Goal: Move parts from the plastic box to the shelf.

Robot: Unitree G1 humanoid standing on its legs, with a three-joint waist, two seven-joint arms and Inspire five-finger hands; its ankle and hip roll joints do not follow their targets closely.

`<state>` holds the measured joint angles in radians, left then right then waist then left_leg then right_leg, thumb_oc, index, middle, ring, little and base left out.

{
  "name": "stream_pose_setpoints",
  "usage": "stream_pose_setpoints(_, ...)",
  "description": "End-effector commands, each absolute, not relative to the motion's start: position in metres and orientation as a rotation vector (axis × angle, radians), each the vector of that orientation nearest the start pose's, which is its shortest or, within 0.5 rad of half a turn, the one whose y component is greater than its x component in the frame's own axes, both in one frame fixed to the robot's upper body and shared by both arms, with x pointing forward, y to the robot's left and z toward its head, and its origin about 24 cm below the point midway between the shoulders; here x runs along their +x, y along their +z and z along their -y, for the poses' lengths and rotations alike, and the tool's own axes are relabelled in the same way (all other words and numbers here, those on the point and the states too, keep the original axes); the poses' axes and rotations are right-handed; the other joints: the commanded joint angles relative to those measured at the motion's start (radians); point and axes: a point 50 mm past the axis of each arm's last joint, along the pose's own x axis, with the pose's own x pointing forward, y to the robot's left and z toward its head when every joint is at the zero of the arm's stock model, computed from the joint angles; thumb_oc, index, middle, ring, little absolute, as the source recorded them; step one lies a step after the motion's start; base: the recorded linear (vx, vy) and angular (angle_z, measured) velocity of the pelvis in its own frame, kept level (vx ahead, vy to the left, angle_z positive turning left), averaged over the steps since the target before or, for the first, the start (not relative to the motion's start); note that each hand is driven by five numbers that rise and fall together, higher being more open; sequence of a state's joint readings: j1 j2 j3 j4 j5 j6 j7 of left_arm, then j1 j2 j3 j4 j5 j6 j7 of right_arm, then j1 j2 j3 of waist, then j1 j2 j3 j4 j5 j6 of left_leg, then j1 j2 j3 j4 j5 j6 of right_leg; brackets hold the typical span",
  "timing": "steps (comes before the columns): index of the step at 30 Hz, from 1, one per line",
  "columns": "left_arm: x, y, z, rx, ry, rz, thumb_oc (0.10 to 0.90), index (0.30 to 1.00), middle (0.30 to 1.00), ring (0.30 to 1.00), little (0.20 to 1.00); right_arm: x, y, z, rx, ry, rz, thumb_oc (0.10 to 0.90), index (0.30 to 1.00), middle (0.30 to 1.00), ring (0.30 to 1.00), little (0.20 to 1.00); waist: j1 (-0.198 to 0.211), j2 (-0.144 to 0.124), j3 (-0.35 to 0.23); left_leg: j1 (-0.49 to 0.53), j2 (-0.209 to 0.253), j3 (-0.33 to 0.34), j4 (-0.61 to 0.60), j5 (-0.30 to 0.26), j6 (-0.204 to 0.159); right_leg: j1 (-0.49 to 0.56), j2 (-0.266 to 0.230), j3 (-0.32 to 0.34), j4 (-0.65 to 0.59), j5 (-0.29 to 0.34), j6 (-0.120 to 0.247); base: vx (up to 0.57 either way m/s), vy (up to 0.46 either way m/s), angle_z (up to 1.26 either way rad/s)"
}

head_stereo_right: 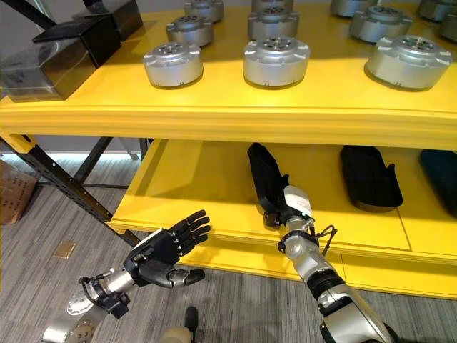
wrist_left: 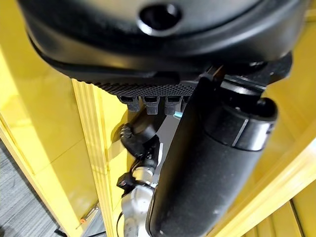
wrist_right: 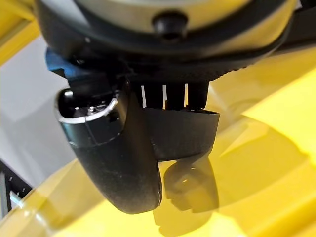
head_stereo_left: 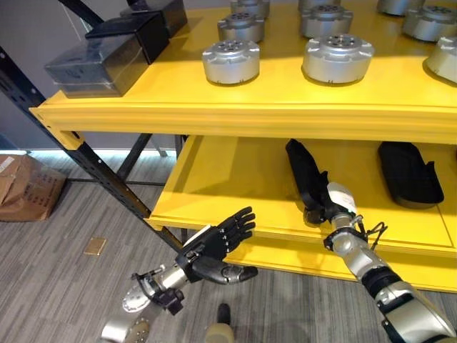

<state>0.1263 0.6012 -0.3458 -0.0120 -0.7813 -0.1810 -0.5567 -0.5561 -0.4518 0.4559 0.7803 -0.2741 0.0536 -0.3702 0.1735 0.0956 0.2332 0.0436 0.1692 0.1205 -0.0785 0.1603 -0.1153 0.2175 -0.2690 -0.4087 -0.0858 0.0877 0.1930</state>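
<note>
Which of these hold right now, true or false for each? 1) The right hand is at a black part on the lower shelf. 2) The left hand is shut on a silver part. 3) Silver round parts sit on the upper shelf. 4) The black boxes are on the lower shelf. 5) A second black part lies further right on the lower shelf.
1) True: the right hand holds the near end of a long black part on the lower shelf.
2) False: the left hand is open and holds nothing, in front of the shelf.
3) True: silver round parts sit on the upper shelf.
4) False: the black boxes are on the upper shelf.
5) True: a second black part lies there.
</note>
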Motion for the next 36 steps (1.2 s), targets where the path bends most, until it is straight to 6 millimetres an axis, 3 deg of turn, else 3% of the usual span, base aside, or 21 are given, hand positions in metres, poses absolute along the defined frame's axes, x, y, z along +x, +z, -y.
stream_pose_setpoints(1, 0.224, 0.079, -0.162, -0.263, -0.825, 0.176, 0.900, 1.000, 1.000, 1.000, 1.000, 0.370, 0.083, 0.205, -0.994, -0.152, -0.007, 0.400, 0.300, 0.300, 0.300, 0.300, 0.041, -0.006, 0.016, 0.036, 0.005, 0.072, 0.071, -0.140, 0.033, -0.106, -0.014, 0.008, 0.168, -0.111, -0.078, 0.05, 0.057, 0.02)
stream_pose_setpoints(5, 0.224, 0.079, -0.159, -0.276, -0.842, 0.171, 0.900, 1.000, 1.000, 1.000, 1.000, 0.381, 0.100, 0.199, -1.037, -0.156, 0.014, 0.400, 0.300, 0.300, 0.300, 0.300, 0.057, 0.003, 0.034, 0.014, -0.005, 0.059, 0.084, -0.139, 0.035, -0.122, -0.025, -0.002, 0.185, -0.110, -0.075, 0.01, 0.055, 0.04)
stream_pose_setpoints(12, 0.234, 0.094, -0.155, -0.281, -0.840, 0.230, 0.900, 1.000, 1.000, 1.000, 1.000, 0.396, 0.130, 0.209, -1.011, -0.230, 0.005, 0.400, 0.300, 0.300, 0.300, 0.300, 0.071, 0.019, 0.102, -0.052, -0.015, 0.048, 0.111, -0.136, 0.039, -0.176, -0.036, -0.001, 0.207, -0.102, -0.070, -0.10, 0.038, 0.04)
stream_pose_setpoints(19, 0.240, 0.101, -0.151, -0.266, -0.834, 0.256, 0.900, 1.000, 1.000, 1.000, 1.000, 0.398, 0.132, 0.214, -1.037, -0.255, 0.001, 0.400, 0.300, 0.300, 0.300, 0.300, 0.080, 0.017, 0.137, -0.089, -0.023, 0.035, 0.125, -0.130, 0.046, -0.199, -0.030, -0.001, 0.224, -0.106, -0.074, -0.06, -0.004, 0.03)
stream_pose_setpoints(36, 0.253, 0.123, -0.142, -0.223, -0.855, 0.340, 0.900, 1.000, 1.000, 1.000, 1.000, 0.396, 0.138, 0.253, -0.985, -0.559, -0.195, 0.400, 0.300, 0.300, 0.300, 0.300, 0.093, 0.017, 0.193, -0.125, -0.021, 0.041, 0.100, -0.097, 0.047, -0.231, -0.016, 0.000, 0.223, -0.096, -0.067, -0.07, -0.017, 0.02)
